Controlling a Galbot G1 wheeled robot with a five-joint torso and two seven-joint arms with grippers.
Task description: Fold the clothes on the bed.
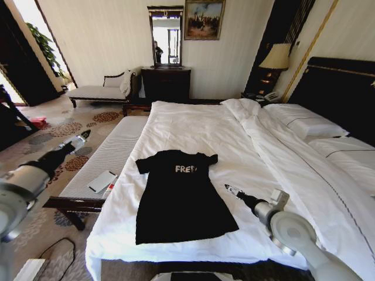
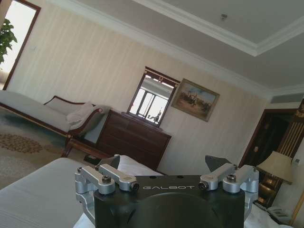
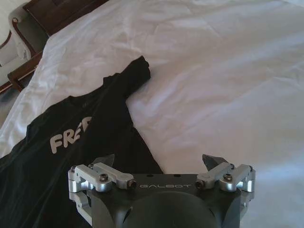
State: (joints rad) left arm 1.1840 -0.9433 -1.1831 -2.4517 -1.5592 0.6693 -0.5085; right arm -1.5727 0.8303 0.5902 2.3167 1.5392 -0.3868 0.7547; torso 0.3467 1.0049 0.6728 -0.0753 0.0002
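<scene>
A black T-shirt [image 1: 179, 196] with white lettering lies spread flat on the white bed [image 1: 199, 126], its hem toward the near foot edge and both sleeves out. My right gripper [image 1: 228, 188] hovers open just beside the shirt's right edge, low over the sheet. The right wrist view has the shirt [image 3: 71, 156] under and ahead of the open right gripper [image 3: 159, 160], with bare sheet [image 3: 228, 85] beyond. My left gripper [image 1: 85, 134] is raised off the bed's left side, above the bench; in the left wrist view this gripper [image 2: 164, 161] stands open, holding nothing.
A white-cushioned bench [image 1: 105, 155] runs along the bed's left side with a flat white object [image 1: 102, 180] on it. Pillows [image 1: 304, 124] and a dark headboard are at the right. A chaise [image 1: 99, 91], a dark dresser [image 1: 167, 83] and a lamp [image 1: 276, 57] line the far wall.
</scene>
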